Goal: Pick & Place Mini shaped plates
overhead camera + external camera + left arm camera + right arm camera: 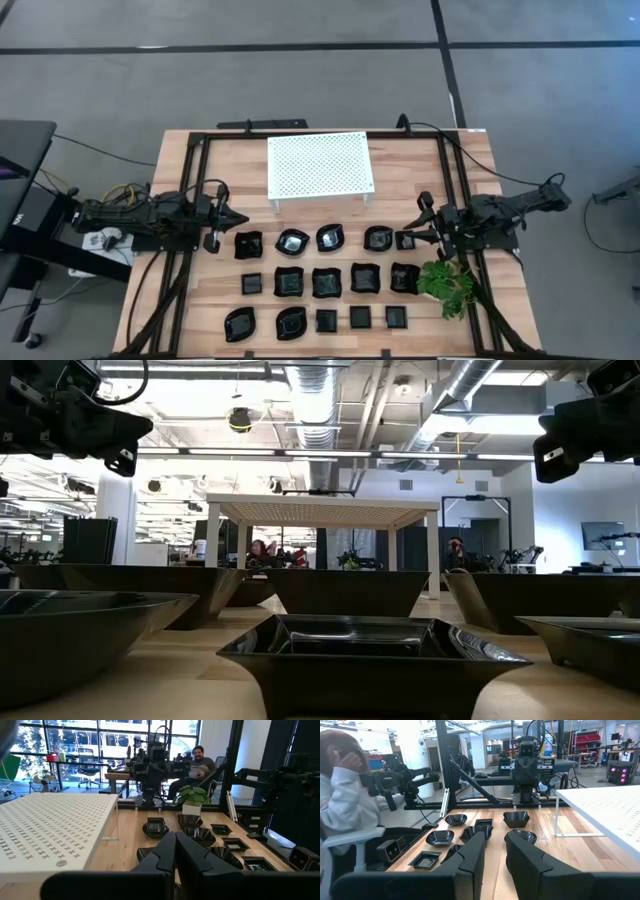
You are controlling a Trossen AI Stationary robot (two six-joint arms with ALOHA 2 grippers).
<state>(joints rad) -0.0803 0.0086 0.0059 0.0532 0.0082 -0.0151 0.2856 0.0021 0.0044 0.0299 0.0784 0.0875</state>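
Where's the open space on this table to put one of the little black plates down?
The white rack top is bare, and so is the wood either side of it, up to the frame rails. The front half is crowded: mini shaped plates in three tight rows, with the plant at their right end.

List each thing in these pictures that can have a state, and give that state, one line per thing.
left gripper: shut, empty, at the left end of the plate rows.
right gripper: fingers apart, holding nothing, at the right end of the back row.
mini shaped plates: upright in three rows on the table, none on the rack.
white rack: standing on its legs, top bare.
plant: upright beside the plates.
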